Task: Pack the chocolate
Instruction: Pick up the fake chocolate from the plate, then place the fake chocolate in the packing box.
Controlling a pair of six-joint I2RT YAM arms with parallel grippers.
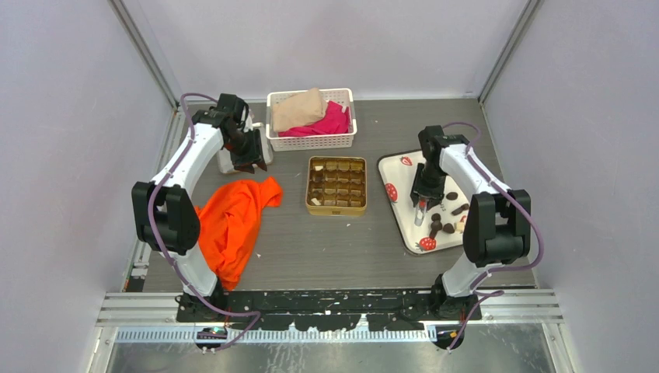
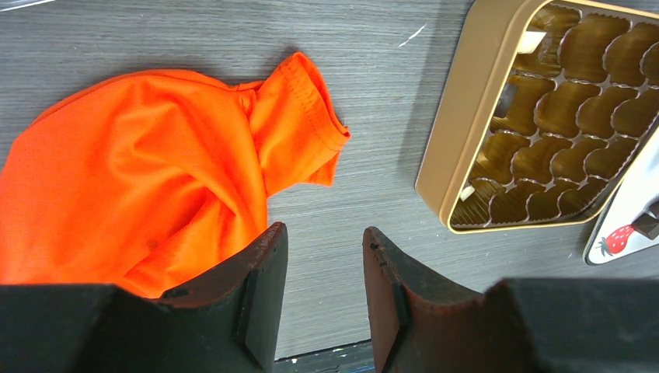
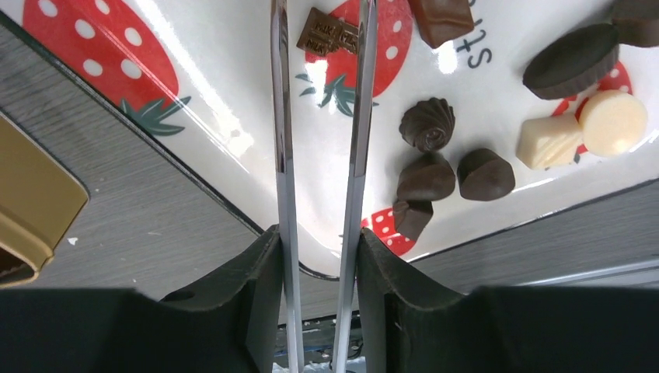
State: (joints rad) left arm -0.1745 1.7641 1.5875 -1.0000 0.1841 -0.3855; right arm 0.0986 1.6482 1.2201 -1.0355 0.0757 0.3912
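Several chocolate pieces (image 1: 443, 224), dark brown and a few cream-white, lie on the white strawberry-print tray (image 1: 396, 167). In the right wrist view they show as dark pieces (image 3: 426, 124) and cream ones (image 3: 614, 120). My right gripper (image 3: 319, 233) is shut on metal tongs (image 3: 281, 116). The tong blades reach over the tray on either side of a flat square dark piece (image 3: 326, 33). The gold tin (image 1: 336, 185) sits mid-table, and two small pale bits lie in its left compartments (image 2: 532, 40). My left gripper (image 2: 325, 231) is open and empty, raised at the back left (image 1: 247, 165).
An orange cloth (image 1: 233, 217) lies crumpled at the left, near the left arm. A white basket (image 1: 311, 118) with beige and pink cloths stands at the back. A pale object (image 1: 228, 160) stands behind the left gripper. Grey walls close in both sides.
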